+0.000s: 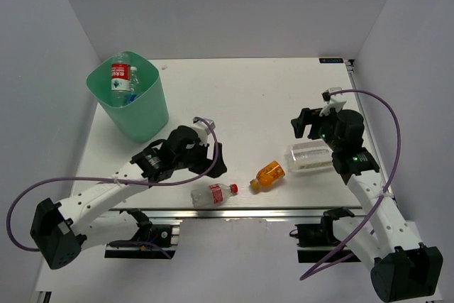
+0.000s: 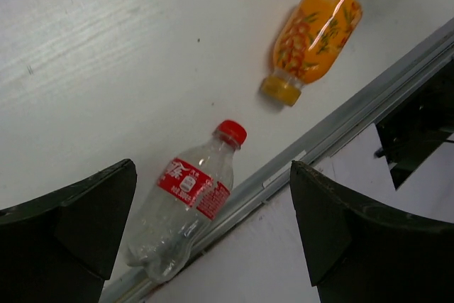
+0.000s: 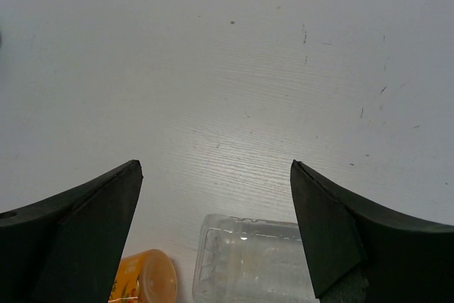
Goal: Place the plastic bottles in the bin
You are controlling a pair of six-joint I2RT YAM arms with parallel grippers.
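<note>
From above, the bin (image 1: 145,122) stands at the far left corner of the bench (image 1: 248,90), with a binned bottle (image 1: 120,76) upright inside it; something else beside that one is too blurred to make out. Three bottles lie near the front edge: a red-label bottle (image 1: 213,194), an orange bottle (image 1: 269,175) just to its right, and a clear bottle (image 1: 310,157) further right. The left gripper (image 1: 213,161) hangs above and just behind the red-label bottle, and the right gripper (image 1: 305,124) hangs just behind the clear bottle. In the left wrist view the fingers (image 2: 85,225) are spread wide and hold nothing, with the red-label bottle lying between them beside the rail (image 2: 319,140) and the orange bottle beyond. In the right wrist view the fingers (image 3: 78,239) are likewise spread and empty, with the clear bottle's end at the bottom edge and the orange bottle to its left.
</note>
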